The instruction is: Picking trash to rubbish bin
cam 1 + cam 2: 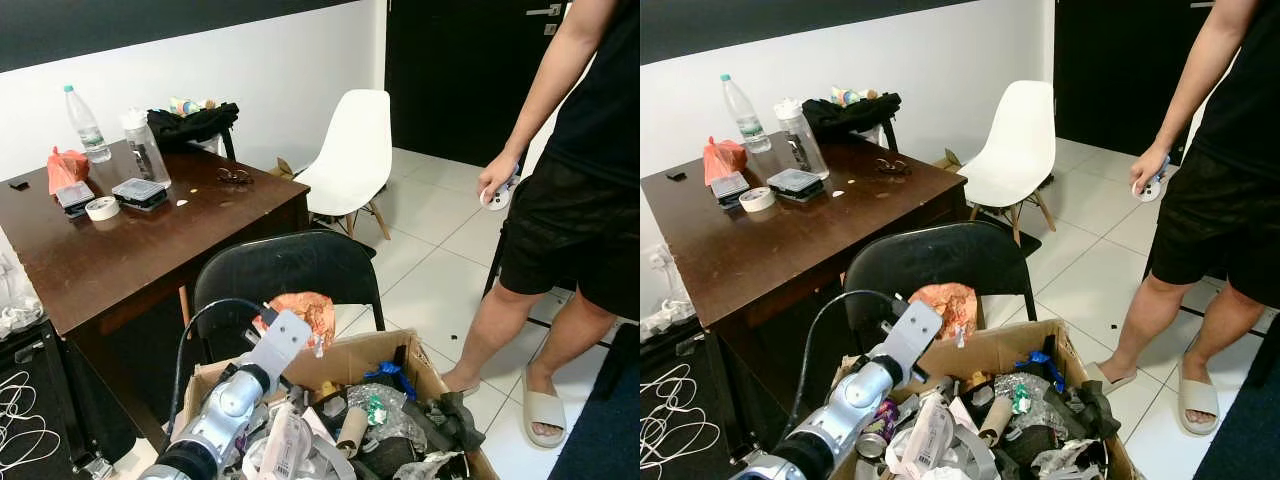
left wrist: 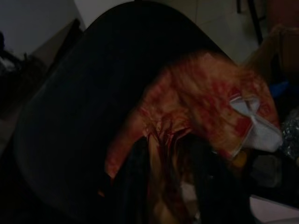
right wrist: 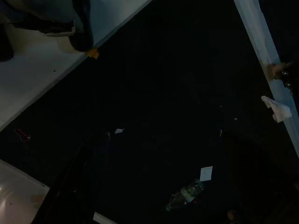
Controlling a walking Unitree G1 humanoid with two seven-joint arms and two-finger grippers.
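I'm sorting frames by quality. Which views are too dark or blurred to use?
Both eye views are bright and sharp; the left wrist view is dim and soft, though the orange wrapper in the left hand reads; the right wrist view is nearly black, with a bottle faintly visible.

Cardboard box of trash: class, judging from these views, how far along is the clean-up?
Done: the cardboard box already holds plenty of rubbish. In hand: the left hand grips a crumpled orange wrapper above the box's back edge, not yet released. Left: a bottle lies on the dark floor in the right wrist view.
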